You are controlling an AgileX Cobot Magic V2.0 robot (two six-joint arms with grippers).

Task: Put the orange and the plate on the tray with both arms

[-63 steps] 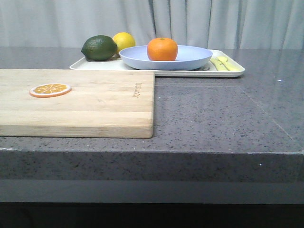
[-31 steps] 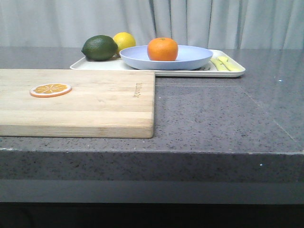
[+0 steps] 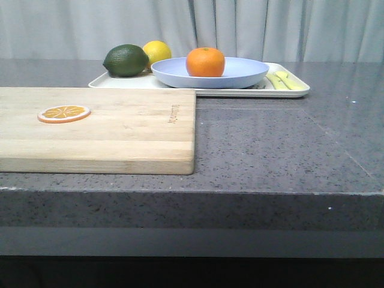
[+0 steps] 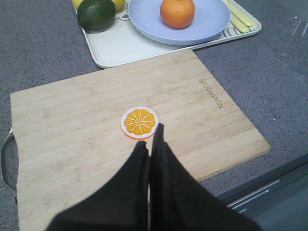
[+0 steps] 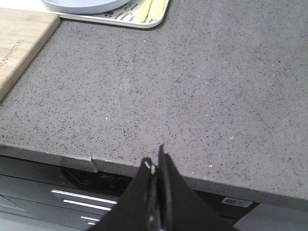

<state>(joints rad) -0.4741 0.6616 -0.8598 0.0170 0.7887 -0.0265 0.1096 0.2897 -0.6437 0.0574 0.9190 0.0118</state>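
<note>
On the tray [image 3: 228, 92] at the far side of the counter [image 3: 270, 144] sits the plate [image 3: 240, 77], with the orange [image 3: 205, 62] resting in it. Beside the plate on the tray lie a green fruit [image 3: 125, 60] and a lemon [image 3: 157, 51]. Nearer, a cutting board [image 3: 120, 129] carries 1 orange slice [image 3: 63, 113]. Left gripper [image 4: 150, 138] hangs over the board, jaws pressed together and empty. Right gripper [image 5: 155, 161], likewise closed and empty, hangs at the counter's near edge.

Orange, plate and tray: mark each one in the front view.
orange [image 3: 205, 62], front view, middle of its peel.
plate [image 3: 240, 74], front view, outer wall right of the fruit.
tray [image 3: 297, 91], front view, near right rim corner.
</note>
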